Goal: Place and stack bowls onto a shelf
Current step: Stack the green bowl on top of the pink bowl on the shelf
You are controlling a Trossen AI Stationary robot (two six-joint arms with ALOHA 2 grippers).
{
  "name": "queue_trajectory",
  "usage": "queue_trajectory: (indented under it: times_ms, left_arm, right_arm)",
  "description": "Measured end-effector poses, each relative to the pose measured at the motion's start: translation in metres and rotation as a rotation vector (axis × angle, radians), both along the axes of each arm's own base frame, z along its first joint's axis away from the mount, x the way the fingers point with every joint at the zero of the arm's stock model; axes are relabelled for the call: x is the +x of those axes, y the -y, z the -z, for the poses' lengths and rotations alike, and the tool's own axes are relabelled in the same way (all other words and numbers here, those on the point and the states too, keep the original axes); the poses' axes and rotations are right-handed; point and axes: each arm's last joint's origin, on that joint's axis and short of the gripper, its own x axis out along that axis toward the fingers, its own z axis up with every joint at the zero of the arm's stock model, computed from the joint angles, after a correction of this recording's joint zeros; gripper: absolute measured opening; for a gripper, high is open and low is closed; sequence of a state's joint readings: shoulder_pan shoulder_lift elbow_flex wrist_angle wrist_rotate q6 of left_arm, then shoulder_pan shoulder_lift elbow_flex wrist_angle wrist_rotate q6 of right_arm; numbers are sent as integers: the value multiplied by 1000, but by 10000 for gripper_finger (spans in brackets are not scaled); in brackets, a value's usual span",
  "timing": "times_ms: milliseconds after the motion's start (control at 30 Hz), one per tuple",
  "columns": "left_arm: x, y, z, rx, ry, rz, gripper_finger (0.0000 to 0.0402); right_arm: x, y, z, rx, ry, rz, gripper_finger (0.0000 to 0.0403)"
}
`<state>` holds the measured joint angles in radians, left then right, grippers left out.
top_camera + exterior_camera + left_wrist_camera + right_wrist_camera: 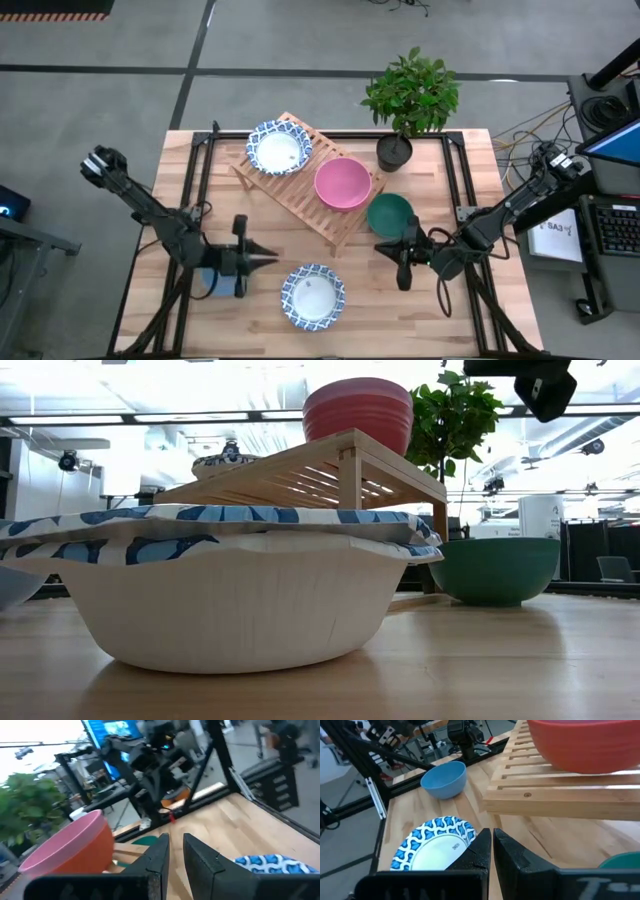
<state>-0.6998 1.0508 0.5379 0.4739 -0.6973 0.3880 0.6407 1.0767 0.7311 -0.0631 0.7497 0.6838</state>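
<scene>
Roughly partway. High view: shelf (300,185) holds a patterned bowl (279,148) and the pink bowl (342,183); green bowl (389,214) and another patterned bowl (312,296) sit on the surface (470,300). Left gripper (262,258) and right gripper (388,247) hover clenched, empty. Plant pot (394,152) crowds the shelf's far end. Low view: shelf edge (300,465) above the patterned bowl. Right wrist: blue bowl (444,779) also waits.

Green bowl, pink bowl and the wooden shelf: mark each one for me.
green bowl (389,214), high view, middle of its inside.
pink bowl (342,183), high view, middle of its inside.
shelf (297,195), high view, bare slats between the bowls.
</scene>
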Motion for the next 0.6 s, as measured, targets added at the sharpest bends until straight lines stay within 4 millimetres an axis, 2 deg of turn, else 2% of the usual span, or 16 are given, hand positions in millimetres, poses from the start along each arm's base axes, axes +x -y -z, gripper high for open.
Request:
queue_trajectory:
  times_ms: [233, 367, 600]
  left_arm:
    - [-15, -17, 4, -14, 44, -161, 38]
    - [-18, -21, 3, -21, 51, -232, 38]
    - [-17, -20, 6, -7, 38, -236, 38]
  right_arm:
    - [3, -1, 4, 35, -12, 2, 9]
    - [15, -2, 8, 12, -63, 24, 9]
    - [33, 4, 7, -103, -431, 43, 9]
